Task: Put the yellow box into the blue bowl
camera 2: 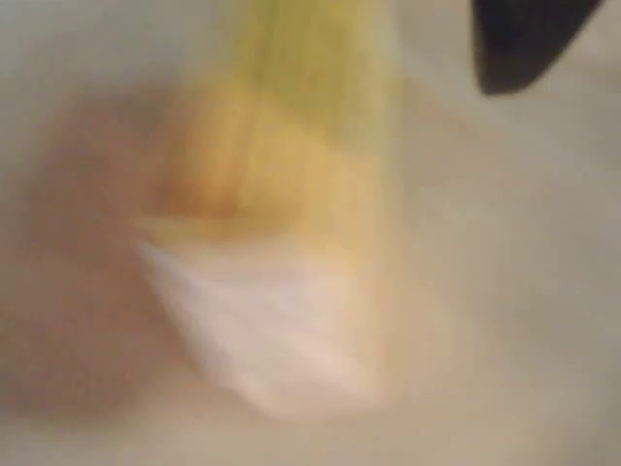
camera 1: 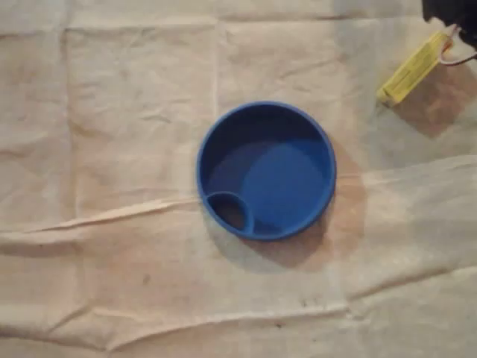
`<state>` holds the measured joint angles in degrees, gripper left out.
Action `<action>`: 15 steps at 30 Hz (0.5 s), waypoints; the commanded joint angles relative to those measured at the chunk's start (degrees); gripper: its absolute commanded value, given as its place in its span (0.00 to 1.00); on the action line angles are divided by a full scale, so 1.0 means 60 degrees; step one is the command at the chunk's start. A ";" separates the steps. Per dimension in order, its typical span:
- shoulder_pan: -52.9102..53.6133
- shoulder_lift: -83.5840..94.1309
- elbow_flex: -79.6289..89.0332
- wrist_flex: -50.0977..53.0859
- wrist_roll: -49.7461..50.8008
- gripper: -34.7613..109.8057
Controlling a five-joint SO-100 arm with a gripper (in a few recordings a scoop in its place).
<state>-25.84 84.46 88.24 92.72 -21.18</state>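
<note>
The yellow box [camera 1: 412, 69] is long and narrow and hangs tilted at the top right of the overhead view. Its shadow falls apart from it on the cloth, so it is off the table. My gripper [camera 1: 447, 41] comes in from the top right corner and is shut on the box's upper end. The blue bowl [camera 1: 266, 170] stands in the middle of the cloth, to the lower left of the box, with a small round pocket at its lower left rim. In the wrist view the yellow box [camera 2: 301, 146] is a close blur, with a dark finger [camera 2: 524, 44] at the upper right.
A creased beige cloth [camera 1: 112, 149] covers the whole table, with raised folds running across its lower half. The cloth left of and below the bowl is bare.
</note>
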 commanded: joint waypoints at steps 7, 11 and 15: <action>0.0117 0.0190 0.0117 -0.0908 -0.0073 0.46; 0.0103 0.0161 0.0117 -0.0996 -0.0073 0.46; 0.0103 0.0146 0.0146 -0.1011 -0.0073 0.46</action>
<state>-25.40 84.46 89.74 87.01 -21.18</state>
